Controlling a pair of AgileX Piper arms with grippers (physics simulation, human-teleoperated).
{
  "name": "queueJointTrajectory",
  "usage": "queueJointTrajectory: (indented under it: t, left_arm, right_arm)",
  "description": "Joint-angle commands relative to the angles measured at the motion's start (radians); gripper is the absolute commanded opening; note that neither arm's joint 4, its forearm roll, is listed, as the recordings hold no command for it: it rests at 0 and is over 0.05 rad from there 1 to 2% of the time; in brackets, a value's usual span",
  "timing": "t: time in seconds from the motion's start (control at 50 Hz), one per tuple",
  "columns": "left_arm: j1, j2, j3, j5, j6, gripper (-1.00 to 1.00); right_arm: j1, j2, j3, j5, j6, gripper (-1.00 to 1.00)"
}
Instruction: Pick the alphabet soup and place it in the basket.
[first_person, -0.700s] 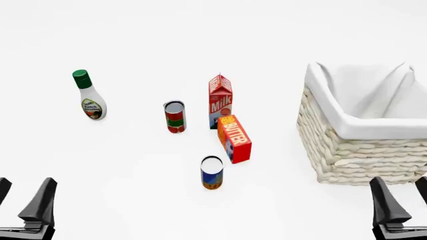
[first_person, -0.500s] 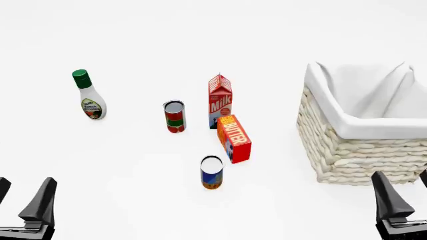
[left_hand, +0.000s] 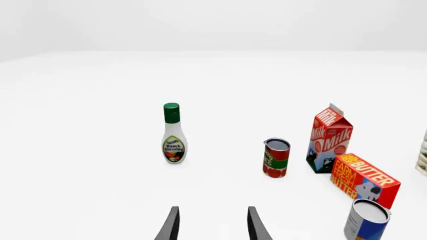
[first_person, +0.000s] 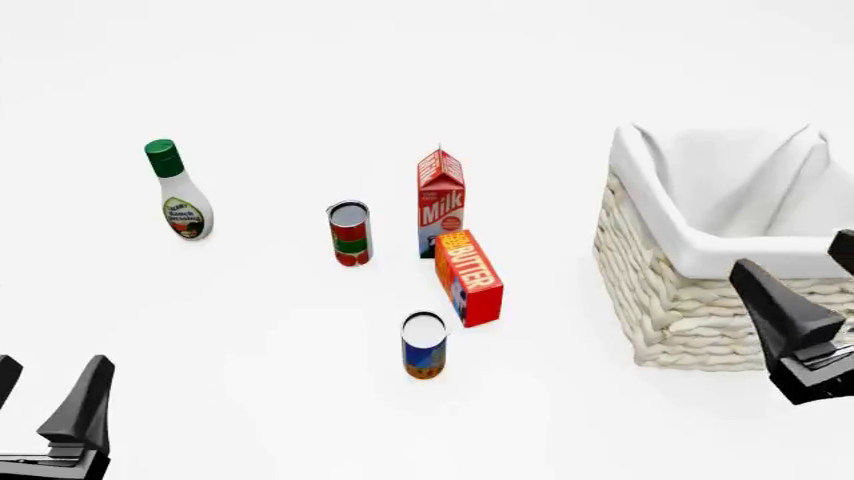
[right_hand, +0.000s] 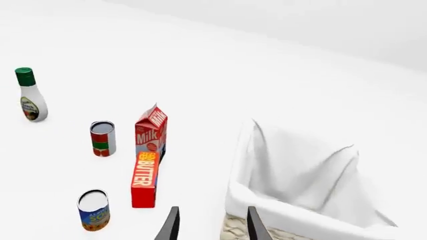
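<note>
Left claw (first_person: 47, 405) and right claw (first_person: 814, 295) both gape, holding nothing.

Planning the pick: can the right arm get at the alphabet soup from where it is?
Probably yes. The alphabet soup stands alone on open table, apart from the butter box, and nothing lies between it and the open right claw.

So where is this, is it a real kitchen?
Probably not. It looks like a computer-made practice table: plain white all around, with groceries set out, such as a milk carton, a butter box and soup cans, beside a wicker basket. Two black robot grippers wait at the near edge.
</note>
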Motion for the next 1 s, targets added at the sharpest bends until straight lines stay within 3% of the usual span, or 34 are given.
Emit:
queueJointTrajectory:
  t: [0.02, 0.1, 0.18, 0.2, 0.24, 0.3, 0.46, 0.72, 0.82, 1.0]
  left_arm:
    - [0.0, 0.0, 0.0, 0.0, 0.0, 1.0]
    - [0.0, 0.0, 0.0, 0.0, 0.0, 1.0]
    - [0.0, 0.0, 0.0, 0.0, 0.0, 1.0]
    - [0.0, 0.0, 0.0, 0.0, 0.0, 1.0]
    - [0.0, 0.0, 0.0, 0.0, 0.0, 1.0]
    - [0.0, 0.0, 0.0, 0.0, 0.0, 1.0]
    - [0.0, 0.0, 0.0, 0.0, 0.0, 1.0]
    - [0.0, 0.0, 0.0, 0.0, 0.0, 1.0]
    - [0.0, 0.0, 0.0, 0.0, 0.0, 1.0]
    - [0.0, 0.0, 0.0, 0.0, 0.0, 1.0]
  right_arm:
    - [0.102, 0.141, -0.174, 0.108, -0.018, 1.0]
    - [0.111, 0.211, -0.287, 0.173, -0.013, 1.0]
    - [0.123, 0.229, -0.296, 0.181, -0.004, 1.0]
    - [0.14, 0.283, -0.339, 0.208, 0.02, 1.0]
    - [0.149, 0.336, -0.396, 0.236, 0.016, 1.0]
    - [0.18, 0.357, -0.416, 0.248, -0.028, 1.0]
    - [0.214, 0.457, -0.514, 0.31, -0.009, 1.0]
    - [0.251, 0.565, -0.643, 0.394, -0.061, 1.0]
    - [0.259, 0.587, -0.631, 0.389, -0.063, 1.0]
    - [0.344, 0.668, -0.726, 0.431, -0.049, 1.0]
